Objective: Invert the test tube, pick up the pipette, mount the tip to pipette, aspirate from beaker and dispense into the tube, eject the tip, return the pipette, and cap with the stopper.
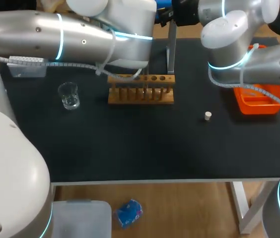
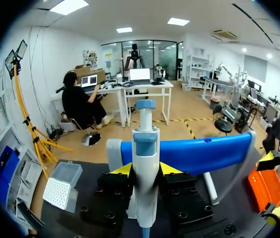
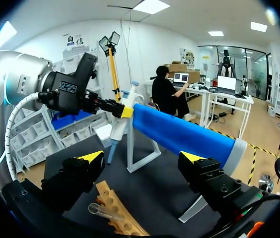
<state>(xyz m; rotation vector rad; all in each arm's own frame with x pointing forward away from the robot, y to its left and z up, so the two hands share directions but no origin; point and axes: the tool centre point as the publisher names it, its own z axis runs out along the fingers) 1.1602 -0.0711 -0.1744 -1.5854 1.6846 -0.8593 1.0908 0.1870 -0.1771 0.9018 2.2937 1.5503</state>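
The pipette (image 2: pixel 145 148) is cut off at the picture's edge near the left gripper (image 2: pixel 145 169), but its lower end is seen in the right wrist view. Overhead, the orange tray (image 1: pixel 256 105) is half covered by the right arm (image 1: pixel 274 64); the 1 pale piece (image 1: pixel 208 116) is too small to be named, perhaps a stopper.

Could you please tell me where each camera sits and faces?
Head: above and behind, looking down at the table; left arm and right arm show.
Left wrist: faces the blue bar; left gripper shut on the pipette.
Right wrist: faces the same bar over the rack; right gripper open.
Both wrists share bar and pipette.
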